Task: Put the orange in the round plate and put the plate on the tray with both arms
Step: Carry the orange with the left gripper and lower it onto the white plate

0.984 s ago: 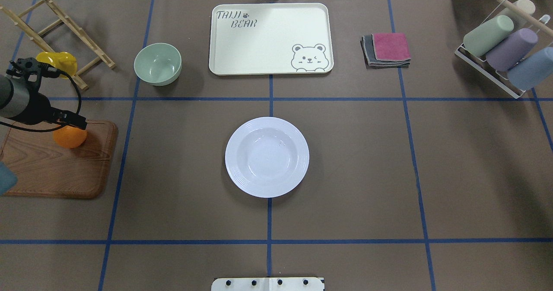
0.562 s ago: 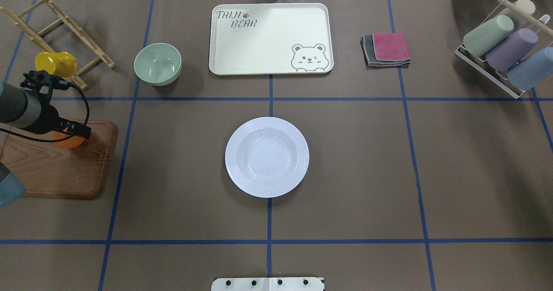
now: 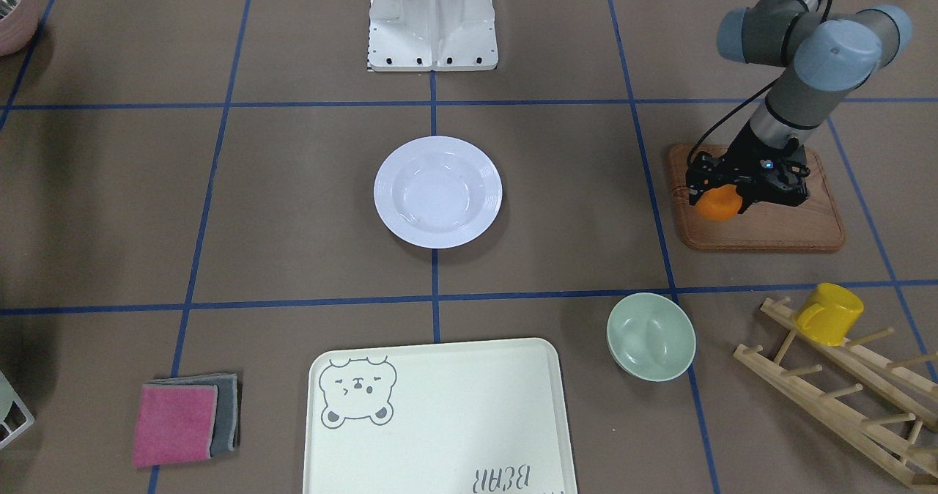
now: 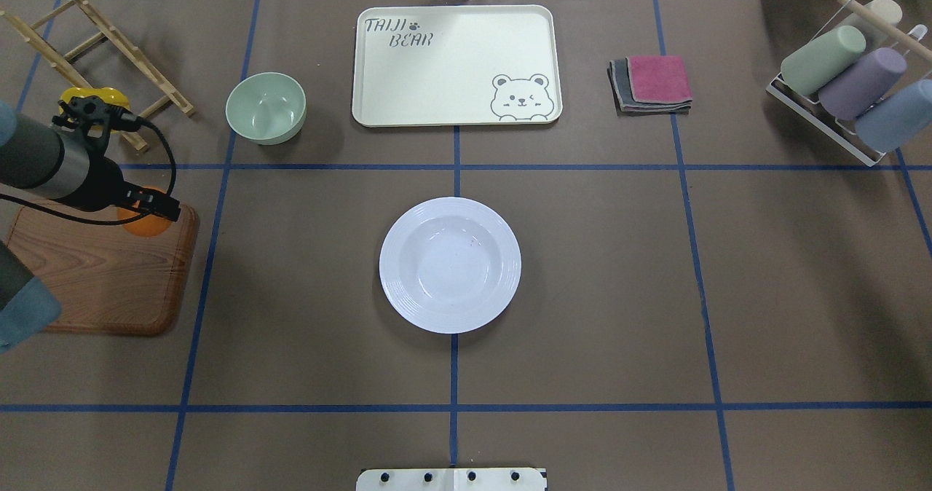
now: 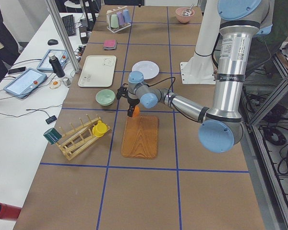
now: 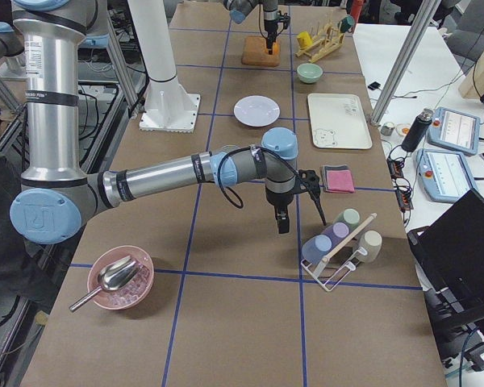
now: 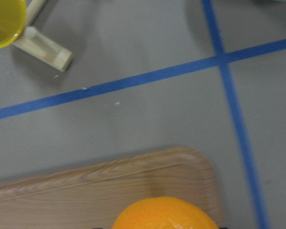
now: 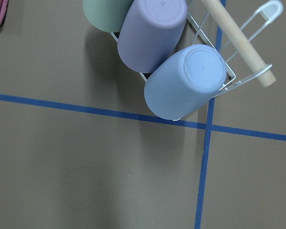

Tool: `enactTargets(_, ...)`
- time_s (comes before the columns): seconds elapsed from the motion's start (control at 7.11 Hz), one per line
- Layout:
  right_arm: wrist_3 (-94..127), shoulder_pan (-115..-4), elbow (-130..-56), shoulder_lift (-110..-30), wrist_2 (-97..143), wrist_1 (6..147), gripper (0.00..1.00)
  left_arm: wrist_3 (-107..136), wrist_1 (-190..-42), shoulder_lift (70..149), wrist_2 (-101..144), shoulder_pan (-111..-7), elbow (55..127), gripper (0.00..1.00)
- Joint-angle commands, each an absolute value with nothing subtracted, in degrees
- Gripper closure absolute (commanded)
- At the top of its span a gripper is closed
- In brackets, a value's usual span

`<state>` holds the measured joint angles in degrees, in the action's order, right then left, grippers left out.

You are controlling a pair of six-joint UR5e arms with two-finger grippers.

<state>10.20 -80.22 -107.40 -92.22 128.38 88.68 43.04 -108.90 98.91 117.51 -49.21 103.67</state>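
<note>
Bright-orange small round fruit is clamped in my left gripper, over the far corner of the brown wooden board. Beyond the board stand a pale-green bowl and a wooden peg rack holding a yellow mug. Open brown table lies between the fruit and the round white deep plate at the centre. The cream rectangular bear tray lies beyond the plate, at the table's far edge. My right gripper hangs near the wire cup rack; it is open.
</note>
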Motion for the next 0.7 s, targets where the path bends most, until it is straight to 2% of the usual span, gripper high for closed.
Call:
enactTargets(0.0, 9.59, -79.55, -107.49, -91.32, 128.32, 87.72, 0.0, 53.39, -95.5, 113.84, 116.72, -43.99, 104.24, 1.0)
enactTargets(0.56, 10.28, -78.14, -107.4, -91.14, 129.02, 82.71, 0.0, 72.83, -93.25, 134.69, 106.89, -31.84, 90.83, 1.0)
